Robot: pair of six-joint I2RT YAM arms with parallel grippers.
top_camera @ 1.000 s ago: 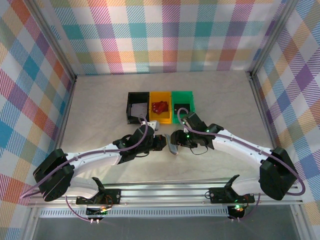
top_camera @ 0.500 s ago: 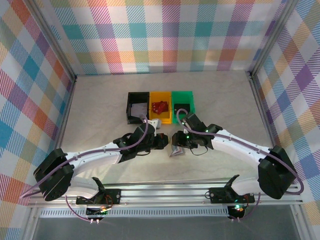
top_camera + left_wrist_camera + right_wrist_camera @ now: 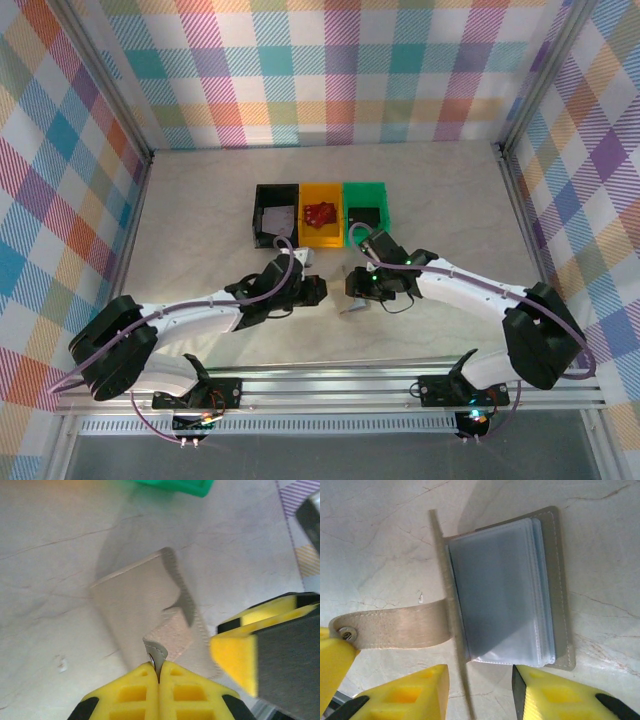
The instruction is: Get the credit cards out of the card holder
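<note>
The card holder (image 3: 559, 580) is half open, its grey-beige cover standing up, with a stack of clear slip pockets (image 3: 500, 590) facing up. The pockets look blue-grey, and I cannot make out the credit cards in them. The holder's strap (image 3: 395, 627) runs left to its snap tab (image 3: 156, 654). My left gripper (image 3: 159, 672) is shut on that tab. My right gripper (image 3: 480, 690) hovers open just off the pockets' near edge, with the edge of the holder's raised cover between its fingers. From above, the left gripper (image 3: 315, 290) and the right gripper (image 3: 355, 285) meet over the holder (image 3: 350, 305).
A black bin (image 3: 262, 232), a yellow bin (image 3: 305, 240) with a red object (image 3: 320, 214) in it, and a green bin (image 3: 366, 190) stand in a row just behind the grippers. Plaid walls close in the table on three sides.
The right gripper's jaws have narrowed and it has shifted slightly down over the holder. The holder has sunk from a raised tilt to lie flatter. The left gripper stays shut on the strap.
</note>
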